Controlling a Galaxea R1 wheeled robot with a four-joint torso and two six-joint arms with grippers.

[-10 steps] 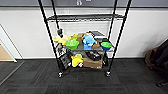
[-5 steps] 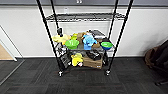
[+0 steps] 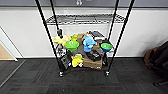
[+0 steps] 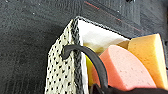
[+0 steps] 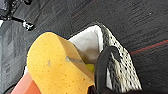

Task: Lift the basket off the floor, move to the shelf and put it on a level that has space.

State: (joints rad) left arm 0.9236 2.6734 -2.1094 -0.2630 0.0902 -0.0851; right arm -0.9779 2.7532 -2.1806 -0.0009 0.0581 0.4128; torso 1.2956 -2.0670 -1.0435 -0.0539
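Left wrist view shows your left gripper's finger (image 4: pixel 96 62) hooked over the basket (image 4: pixel 62 75) wall, the right finger (image 5: pixel 103 67) likewise; it hangs above the floor (image 4: pixel 25 37). Your shelf (image 3: pixel 83 18) looms no closer than a second ago, so you're not yet nearing the level.

The shelf (image 3: pixel 83 37) looms no nearer; camera has not advanced.

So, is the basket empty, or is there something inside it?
Not empty. The basket holds a pink sponge and an orange sponge, both rising above its rim.
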